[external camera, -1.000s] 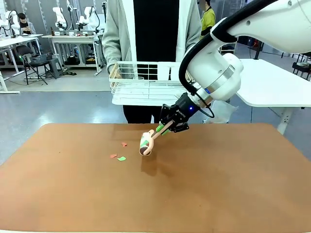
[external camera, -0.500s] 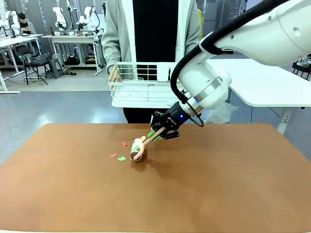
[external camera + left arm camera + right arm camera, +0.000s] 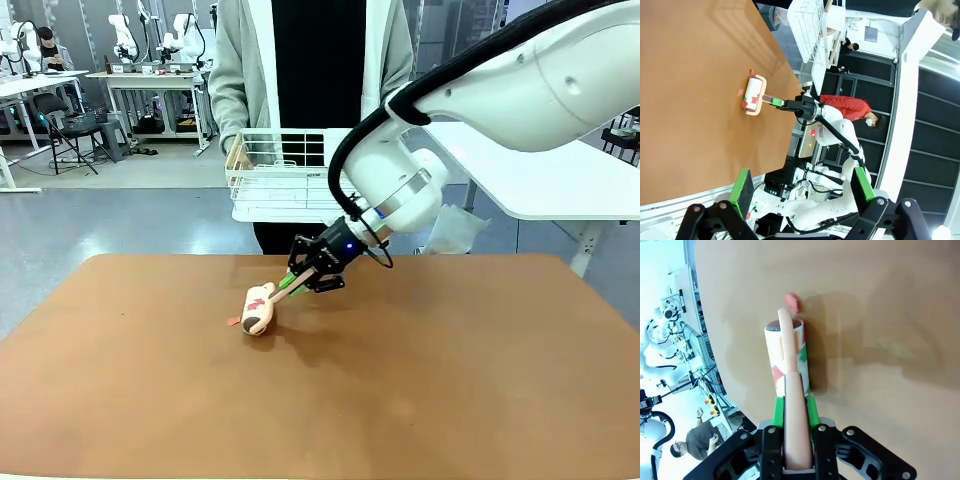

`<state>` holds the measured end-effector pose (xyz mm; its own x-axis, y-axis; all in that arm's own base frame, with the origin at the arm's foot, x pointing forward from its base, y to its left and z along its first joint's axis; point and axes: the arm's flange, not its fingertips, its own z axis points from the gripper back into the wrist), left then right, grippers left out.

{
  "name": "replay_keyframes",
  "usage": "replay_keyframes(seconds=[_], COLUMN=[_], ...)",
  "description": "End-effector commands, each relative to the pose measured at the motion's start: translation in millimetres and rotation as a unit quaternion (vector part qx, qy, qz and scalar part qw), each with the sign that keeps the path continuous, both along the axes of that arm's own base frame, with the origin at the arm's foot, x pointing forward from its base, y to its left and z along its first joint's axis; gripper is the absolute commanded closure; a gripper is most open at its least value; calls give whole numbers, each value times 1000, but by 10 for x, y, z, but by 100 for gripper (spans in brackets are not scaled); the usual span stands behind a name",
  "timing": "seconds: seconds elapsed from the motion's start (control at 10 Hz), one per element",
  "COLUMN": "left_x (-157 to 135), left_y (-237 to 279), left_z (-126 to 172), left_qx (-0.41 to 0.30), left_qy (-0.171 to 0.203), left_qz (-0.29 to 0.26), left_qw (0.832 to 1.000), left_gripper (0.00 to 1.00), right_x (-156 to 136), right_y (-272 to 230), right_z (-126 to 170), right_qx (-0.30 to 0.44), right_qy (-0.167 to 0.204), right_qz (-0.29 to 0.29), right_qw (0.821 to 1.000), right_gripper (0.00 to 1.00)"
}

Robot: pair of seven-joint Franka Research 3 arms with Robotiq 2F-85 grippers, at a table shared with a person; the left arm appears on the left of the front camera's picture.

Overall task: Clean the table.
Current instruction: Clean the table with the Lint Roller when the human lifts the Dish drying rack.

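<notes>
Right pincer [image 3: 296, 282] clamped on the handle of a pink lint roller [image 3: 258, 309], roller resting on the reddish-brown counter [image 3: 450, 370] left of centre, red scrap [image 3: 791, 302] beside it, left pincer [image 3: 802, 186] apart, empty

Light is even and diffuse from overhead, and the front view is sharp with no motion blur. The desk [image 3: 450, 380] is matte with no glare, just a soft shadow beside the lint roller [image 3: 258, 309]. Right wrist view: background blown out white at the left edge. Left wrist view: heavy wide-angle bending at the edges.
</notes>
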<state>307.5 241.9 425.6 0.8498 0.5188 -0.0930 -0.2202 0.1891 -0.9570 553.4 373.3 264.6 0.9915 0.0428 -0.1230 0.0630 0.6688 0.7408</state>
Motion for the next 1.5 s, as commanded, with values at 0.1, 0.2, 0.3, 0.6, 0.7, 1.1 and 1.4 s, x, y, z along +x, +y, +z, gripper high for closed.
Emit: replay_keyframes(seconds=[0.1,0.2,0.3,0.6,0.7,1.1,1.4], left_x=[-17,-17,-17,-17,-17,-17,-17], left_y=[17,17,17,17,17,17,17], left_z=[22,22,22,22,22,22,22], left_qx=[-7,-7,-7,-7,-7,-7,-7], left_qy=[-10,-10,-10,-10,-10,-10,-10], left_qz=[0,0,0,0,0,0,0], left_qw=[1000,1000,1000,1000,1000,1000,1000], left_gripper=[0,0,0,0,0,0,0], right_x=[-83,-145,-220,-348,-363,-458,-589], right_y=[993,1316,1546,1606,1535,582,-812], right_z=[-625,-622,-574,-241,-139,779,1324], right_qx=[-51,-40,-46,-34,-33,44,26], right_qy=[18,12,10,-46,-55,-81,-72], right_qz=[40,58,65,56,50,67,71], right_qw=[998,997,997,997,997,994,995], right_gripper=[79,79,79,79,79,79,79])
